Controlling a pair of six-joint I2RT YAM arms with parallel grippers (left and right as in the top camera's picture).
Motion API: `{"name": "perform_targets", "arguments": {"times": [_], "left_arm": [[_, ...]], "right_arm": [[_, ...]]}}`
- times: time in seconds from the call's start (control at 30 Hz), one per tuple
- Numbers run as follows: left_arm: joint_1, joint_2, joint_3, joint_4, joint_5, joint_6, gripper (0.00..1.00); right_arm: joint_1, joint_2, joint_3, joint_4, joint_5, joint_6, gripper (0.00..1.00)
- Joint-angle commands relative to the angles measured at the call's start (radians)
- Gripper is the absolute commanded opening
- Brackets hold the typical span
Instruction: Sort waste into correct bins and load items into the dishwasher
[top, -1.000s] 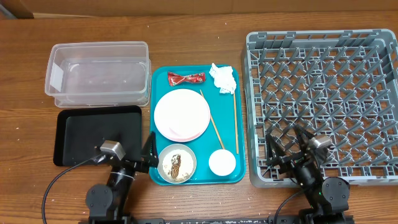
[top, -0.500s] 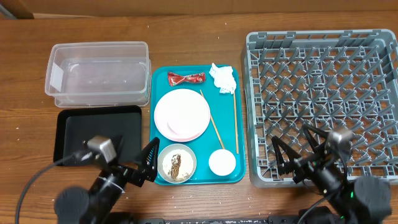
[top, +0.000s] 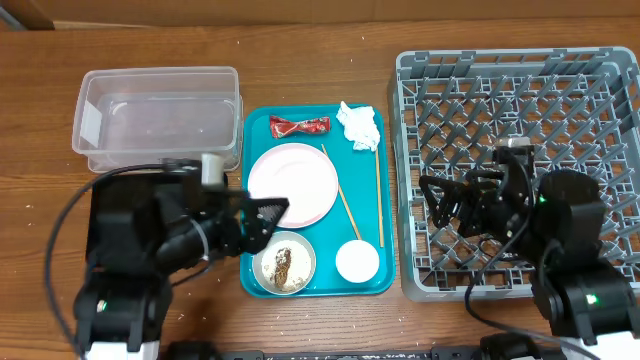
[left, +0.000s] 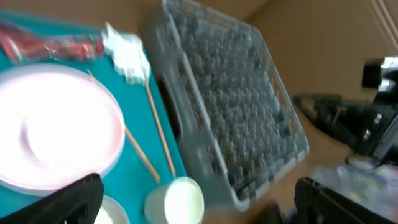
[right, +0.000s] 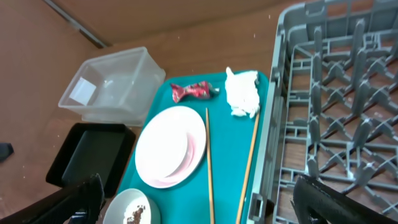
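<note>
Jaw state comes first, as the arms are nearest to us. The left gripper (left: 199, 182) is standing wide open and carrying nothing, hovering over the near left part of the teal tray (top: 362, 195). The right gripper (right: 198, 182) is likewise spread wide and empty, hanging over the near left part of the dish rack (top: 520, 100). We are judging that both are poised for a first pick, with nothing sorted or loaded yet.

At the near edge of the teal tray, the metal-rimmed bowl (top: 284, 263) is holding the rice and brown scraps (top: 283, 267), and the white cup (top: 357, 261) is sitting just beside it. The black tray (right: 93, 155) is lying to the left, largely under the left arm.

Moving farther out, the stacked plates (top: 292, 184) are resting at mid-tray, with the two chopsticks (top: 379, 195) lying lengthwise beside them. At the far edge, the red wrapper (top: 298, 125) and the white tissue (top: 359, 126) are lying near each other. The clear tub (top: 158, 110) is standing empty beyond the black tray.

We are reading the layout as deliberate: everything to be handled is sitting on the teal tray, between the bins on the left and the dish rack on the right, so that each arm is serving its own side.

We are finding no legible brand or writing. A pale patch on the clear tub's end wall is too small to read.
</note>
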Motion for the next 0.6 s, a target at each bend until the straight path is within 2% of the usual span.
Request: {"name": "perform_targets", "arguments": {"times": [0.0,0.1,0.3,0.5,0.57], "left_arm": [[-0.13,0.06,0.019,-0.072,-0.114,0.055,1.0],[-0.297,0.134,0.019,-0.129,-0.3,0.055,0.95],[-0.623,0.347,0.019,-0.111,-0.596,0.054,0.86],[-0.724,0.557,0.019,0.025,-0.637,0.055,0.82],[-0.723,0.612,0.019,0.063,-0.639,0.055,0.73]], "right_arm": [[-0.001,0.011,0.03,0.009,-0.02,-0.003,1.0],[-0.001,0.01,0.03,0.032,-0.019,0.01,1.0],[-0.001,0.01,0.03,0.089,-0.02,0.114,1.0],[-0.001,0.01,0.03,0.071,-0.02,0.114,1.0],[-0.001,0.01,0.03,0.062,-0.02,0.114,1.0]]}}
